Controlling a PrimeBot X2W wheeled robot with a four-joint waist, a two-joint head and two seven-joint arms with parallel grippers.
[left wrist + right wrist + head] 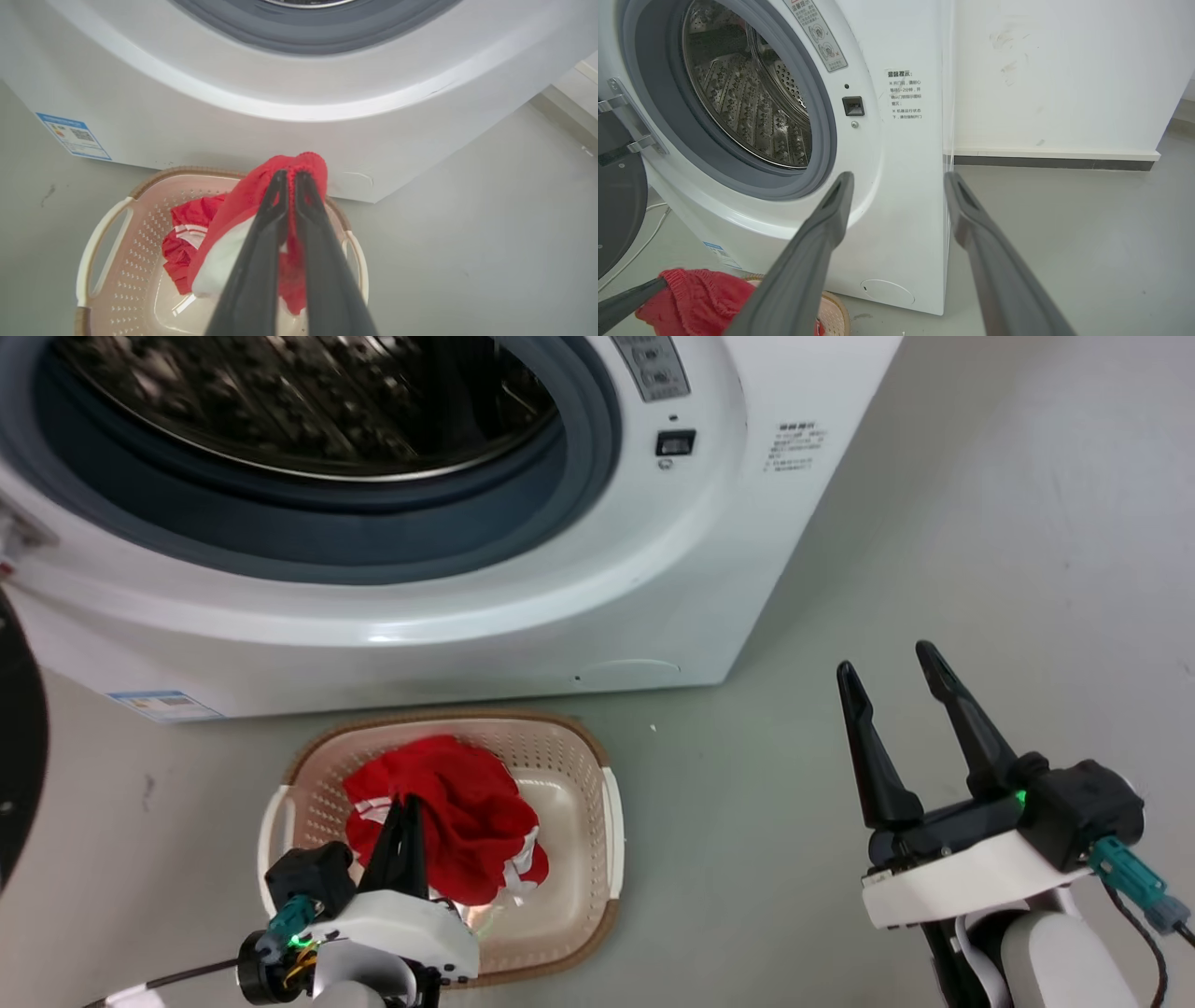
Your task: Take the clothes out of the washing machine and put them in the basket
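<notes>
clothes (233, 205) between the left fingers (261, 247), over the basket (135, 252)

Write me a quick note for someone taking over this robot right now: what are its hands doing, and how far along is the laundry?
Left gripper: shut on the clothes, the red bundle hanging into the basket.
Right gripper: open, empty, off to the right.
Basket: on the floor before the washing machine.
Done: the drum, as far as it shows, holds no clothes.
Left: release the bundle into the basket.
</notes>
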